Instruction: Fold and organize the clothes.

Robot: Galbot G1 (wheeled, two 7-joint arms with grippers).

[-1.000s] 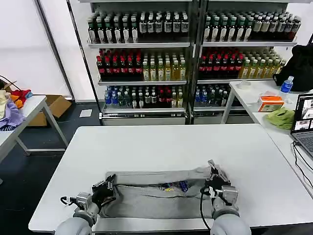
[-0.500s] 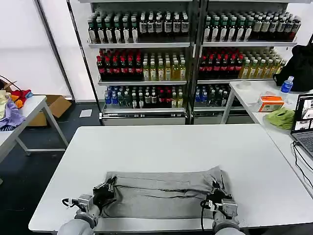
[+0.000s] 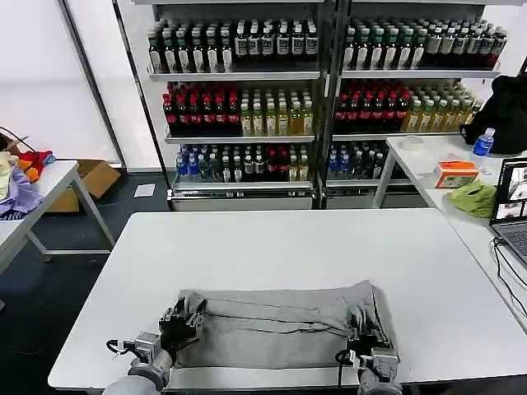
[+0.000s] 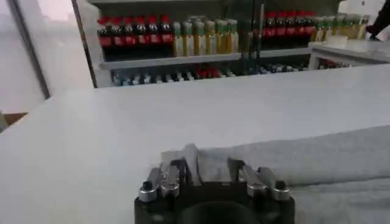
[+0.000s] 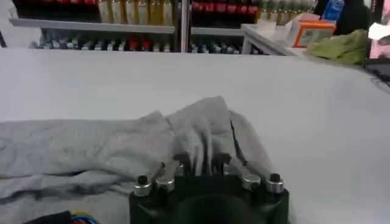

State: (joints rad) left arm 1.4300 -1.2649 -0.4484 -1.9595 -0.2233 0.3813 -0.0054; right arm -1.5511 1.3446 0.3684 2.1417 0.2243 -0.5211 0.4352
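A light grey shirt point(image 3: 280, 325) lies folded into a long band across the near part of the white table point(image 3: 288, 247). My left gripper point(image 3: 183, 323) is at the band's left end, open around a raised pinch of the grey cloth point(image 4: 317, 158) that shows between its fingers point(image 4: 210, 173). At the right end, near the table's front edge, my right gripper point(image 3: 368, 336) is open around a bunched ridge of the shirt point(image 5: 91, 146) that rises between its fingers point(image 5: 204, 164). The gripper cable's multicoloured wires peek out beside the right wrist.
Shelves of bottles point(image 3: 247, 90) stand behind the table. A side table on the right holds a laptop point(image 3: 512, 206), a green cloth point(image 3: 473, 197) and an orange box point(image 3: 454, 173). Another table with piled clothes point(image 3: 16, 185) stands at the left.
My right gripper has pulled the shirt's upper layer toward the near edge and lowered it, and both grippers have opened. The chest print is now covered in the head view, and the band lies flatter.
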